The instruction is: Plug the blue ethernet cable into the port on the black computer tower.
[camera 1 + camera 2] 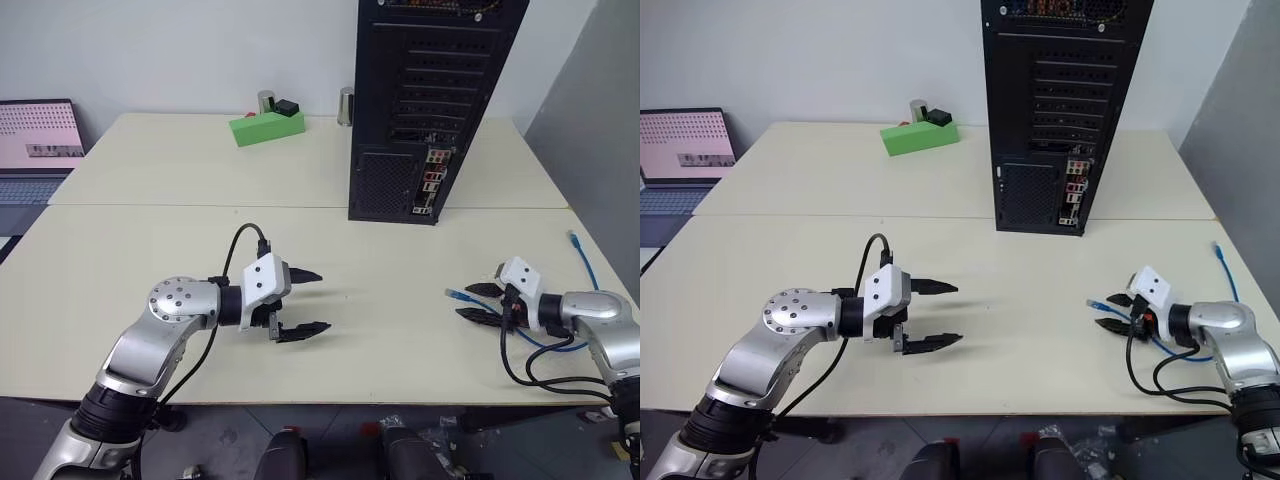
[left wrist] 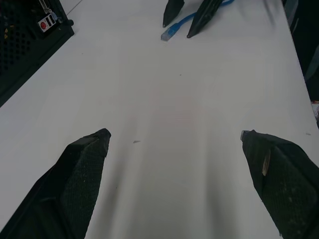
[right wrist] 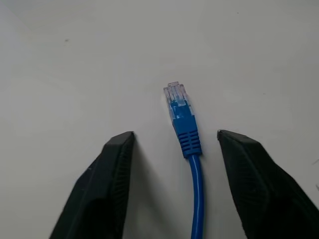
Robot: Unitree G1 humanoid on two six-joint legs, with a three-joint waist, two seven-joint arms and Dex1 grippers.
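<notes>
The blue ethernet cable (image 3: 191, 149) lies limp on the surface (image 1: 400, 320) between our right end effector (image 3: 175, 144) fingers, jaws apart, not gripping. Light and floppy; we judge the ribbed boot behind the brittle clear plug the best hold. Left end effector (image 1: 308, 302) gapes wide, empty.

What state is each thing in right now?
blue ethernet cable: unplugged, lying on the table, plug end between the right tool's fingers, not yet gripped.
black computer tower: upright, rear ports facing the robot, nothing plugged in that I can see.
right tool: open around the plug.
left tool: open, empty.
laptop: screen on.
</notes>
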